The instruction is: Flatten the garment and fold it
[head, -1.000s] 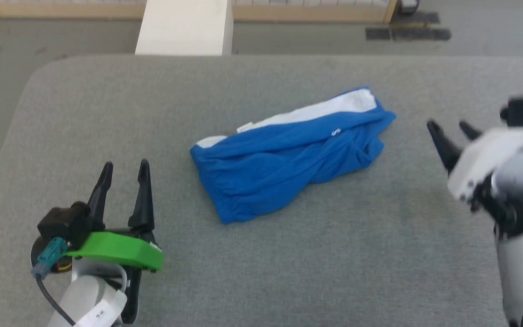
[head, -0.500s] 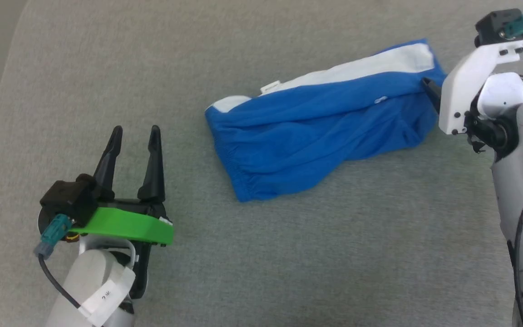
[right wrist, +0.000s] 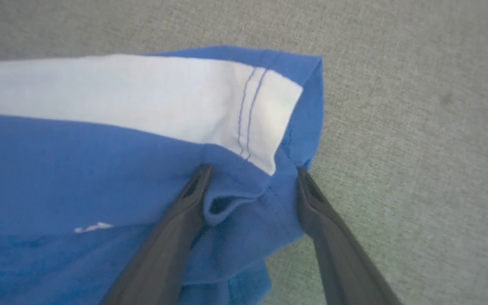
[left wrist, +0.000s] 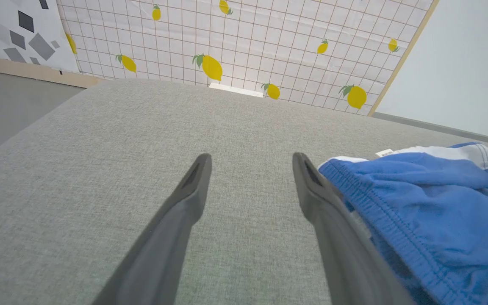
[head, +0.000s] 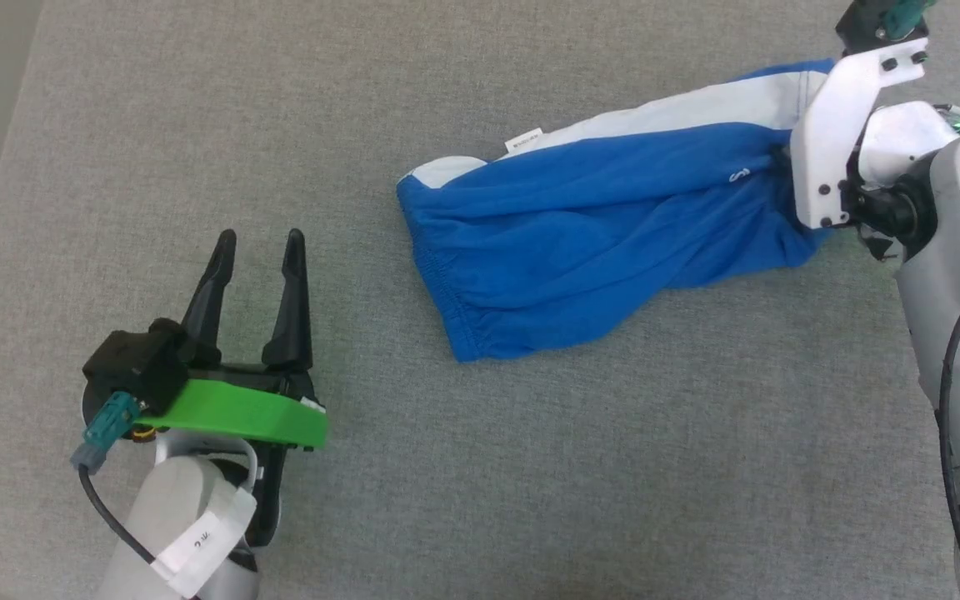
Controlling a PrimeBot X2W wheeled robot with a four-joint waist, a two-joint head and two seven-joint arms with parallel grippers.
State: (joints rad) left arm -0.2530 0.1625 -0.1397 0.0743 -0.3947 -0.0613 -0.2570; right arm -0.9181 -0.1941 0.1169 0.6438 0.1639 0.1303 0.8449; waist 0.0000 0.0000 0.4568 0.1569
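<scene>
Nearest the robot, on the left, the left gripper [head: 261, 242] hovered low over a wide table covered in grey woven fabric [head: 530, 467]. Its two long dark fingers were spread apart with nothing between them. A bright green plastic bracket [head: 238, 412] sat across its wrist.

Beyond it and to the right lay the bright blue soft garment [head: 597, 225], rumpled and stretched in a long bundle from the middle of the table towards the right. Its near left end was a gathered, stitched hem [head: 447, 292], well apart from the left gripper in the head view. Deep creases ran along its length. A broad white panel [head: 697, 108] ran along its far edge, a small white tag [head: 527, 140] stuck out from that edge, and a tiny white mark [head: 737, 175] showed on the blue near the right end.

At the garment's right end was the right gripper [right wrist: 252, 169], behind a white plastic bracket [head: 830, 133]. In the right wrist view its fingers stood wide apart, not pinched together. They straddled the corner of the cloth just below the double-stitched end of the white panel. A small fold of blue fabric bulged between them against the left finger.

Farthest away, in the left wrist view, a white gridded wall covering printed with yellow lemons [left wrist: 227, 42] stood past the table's far edge.
</scene>
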